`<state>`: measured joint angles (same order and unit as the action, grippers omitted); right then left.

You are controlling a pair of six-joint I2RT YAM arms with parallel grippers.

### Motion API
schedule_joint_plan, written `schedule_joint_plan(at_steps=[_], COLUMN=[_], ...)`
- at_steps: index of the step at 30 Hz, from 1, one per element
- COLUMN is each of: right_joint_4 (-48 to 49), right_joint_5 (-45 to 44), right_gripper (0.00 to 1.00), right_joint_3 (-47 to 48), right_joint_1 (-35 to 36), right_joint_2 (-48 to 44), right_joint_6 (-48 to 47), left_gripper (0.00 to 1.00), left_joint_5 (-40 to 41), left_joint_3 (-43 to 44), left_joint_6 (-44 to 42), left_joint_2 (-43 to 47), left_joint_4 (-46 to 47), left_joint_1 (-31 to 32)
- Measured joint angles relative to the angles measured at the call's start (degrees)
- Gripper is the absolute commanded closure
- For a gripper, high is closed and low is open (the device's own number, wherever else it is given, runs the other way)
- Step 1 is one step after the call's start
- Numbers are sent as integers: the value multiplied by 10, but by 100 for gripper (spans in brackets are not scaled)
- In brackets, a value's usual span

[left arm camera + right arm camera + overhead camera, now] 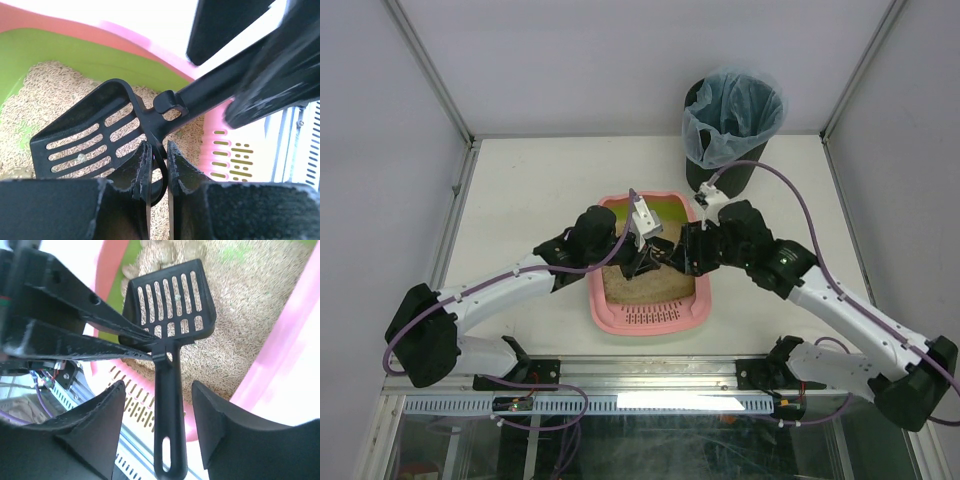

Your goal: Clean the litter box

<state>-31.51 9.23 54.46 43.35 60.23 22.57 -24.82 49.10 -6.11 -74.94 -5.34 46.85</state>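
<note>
Pink litter box in middle of bench. Green end at 12 o'clock, slotted rim at 6. Sandy litter inside. Black scoop hangs over litter. Left jaws pressed tight, pinching scoop neck. Right jaws spread wide, one each side of handle, gap showing. Bin with blue bag at 1 o'clock from box.

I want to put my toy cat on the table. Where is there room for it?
Bare table lies far left, between the left edge and the litter box, and again right of the bin. It is crowded over that box, where the left gripper and right gripper meet at the scoop.
</note>
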Motion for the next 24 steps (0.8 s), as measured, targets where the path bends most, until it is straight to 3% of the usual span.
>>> schedule_joint_plan(at_steps=[3, 8, 15, 24], right_joint_4=[0, -1, 7, 62], right_joint_5=[-20, -61, -153, -221], right_gripper=[30, 28, 25, 24], right_joint_3=[-1, -4, -36, -119], right_joint_1=[0, 0, 0, 0], right_joint_2=[-44, -121, -191, -221], right_joint_6=[6, 21, 99, 234], left_gripper=[100, 100, 100, 100], left_joint_5=[34, 102, 236, 419], left_joint_3=[0, -22, -131, -145], left_joint_6=[14, 56, 139, 196], left_joint_2=[3, 21, 41, -3], left_joint_4=[0, 32, 168, 321], left_joint_1=[5, 33, 92, 181])
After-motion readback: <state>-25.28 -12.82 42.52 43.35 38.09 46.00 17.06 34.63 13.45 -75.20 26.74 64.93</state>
